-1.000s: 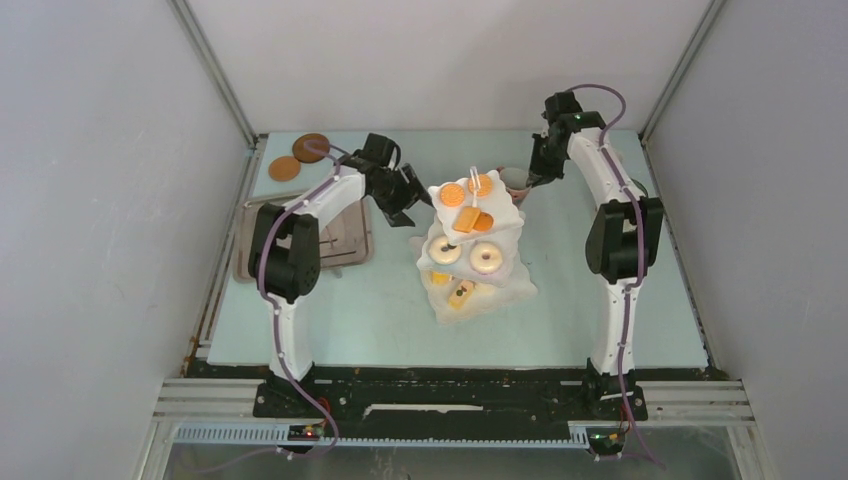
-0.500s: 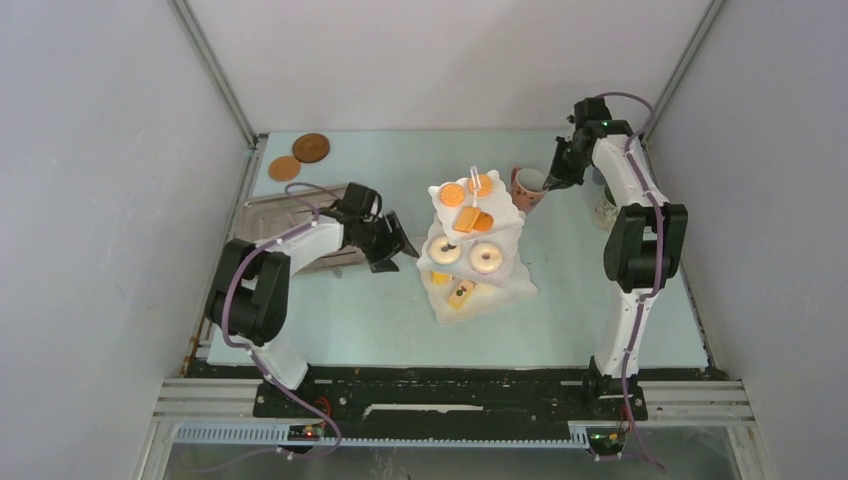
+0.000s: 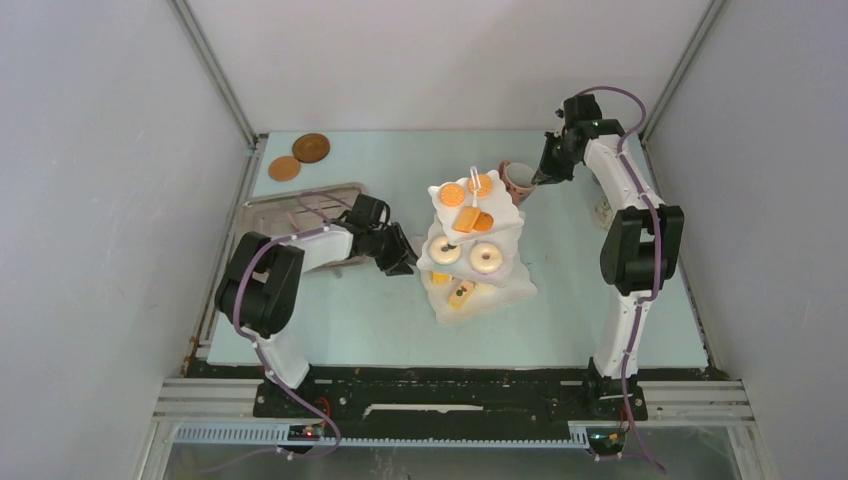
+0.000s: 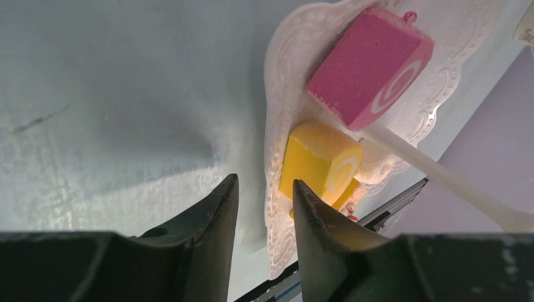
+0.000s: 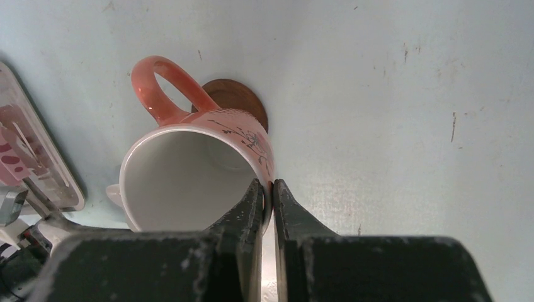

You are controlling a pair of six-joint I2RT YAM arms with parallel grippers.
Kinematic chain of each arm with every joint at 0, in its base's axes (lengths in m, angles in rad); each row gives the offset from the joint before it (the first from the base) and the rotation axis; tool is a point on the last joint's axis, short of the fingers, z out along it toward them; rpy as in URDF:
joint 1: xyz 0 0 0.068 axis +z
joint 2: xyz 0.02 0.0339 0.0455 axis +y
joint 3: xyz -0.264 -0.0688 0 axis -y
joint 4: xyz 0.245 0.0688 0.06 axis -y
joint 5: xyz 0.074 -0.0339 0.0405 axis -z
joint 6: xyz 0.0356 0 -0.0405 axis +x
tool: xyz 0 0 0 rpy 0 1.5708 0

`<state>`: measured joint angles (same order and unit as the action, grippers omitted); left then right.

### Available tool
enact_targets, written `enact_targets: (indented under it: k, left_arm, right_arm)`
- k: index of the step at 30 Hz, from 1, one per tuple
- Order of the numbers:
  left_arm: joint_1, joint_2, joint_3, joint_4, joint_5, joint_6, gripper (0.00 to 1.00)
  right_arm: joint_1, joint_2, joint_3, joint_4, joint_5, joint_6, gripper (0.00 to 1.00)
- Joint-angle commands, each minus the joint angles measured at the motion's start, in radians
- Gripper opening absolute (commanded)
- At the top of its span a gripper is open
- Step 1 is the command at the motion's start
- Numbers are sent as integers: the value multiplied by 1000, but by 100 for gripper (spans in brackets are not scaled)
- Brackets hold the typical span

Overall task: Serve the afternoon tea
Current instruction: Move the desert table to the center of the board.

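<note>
Left gripper, jaws part-spread, straddles the stand at its lowest rim, lengthwise; right gripper pinches the pink mug.

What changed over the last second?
Left claw dropped from beside the stand to its bottom tier, narrowing around the rim. Right claw kept its grip on the pink mug, shifting it right, then back. Stand, spare coasters and tray stayed put.

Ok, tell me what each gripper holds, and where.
Right gripper pinches the pink mug by its rim. Left gripper straddles the bottom-tier edge of the white stand, jaws apart, gripping nothing yet.
</note>
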<state>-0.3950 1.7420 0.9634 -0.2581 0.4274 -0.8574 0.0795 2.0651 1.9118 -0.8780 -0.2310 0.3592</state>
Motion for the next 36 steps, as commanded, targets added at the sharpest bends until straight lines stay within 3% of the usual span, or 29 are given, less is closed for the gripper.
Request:
enact_targets:
  k: [1,8,12,24,36]
  left_arm:
    - [-21,36,30,94,10,-40,39]
    - [-20,62,8,151,7,-81,21]
    - [-18,53,0,112,10,-48,1]
    - [63,-82,-166,33,-16,17,0]
    - [71,-94,-134,-6,-1,37,3]
  right_arm:
    - [0,-59,16,65,-8,15,0]
    - [13,-48,27,58,27,-9,0]
    - [27,-45,28,58,35,-14,0]
    - [100,-14,76,52,129,-47,0]
    - [177,75,178,11,231,-81,0]
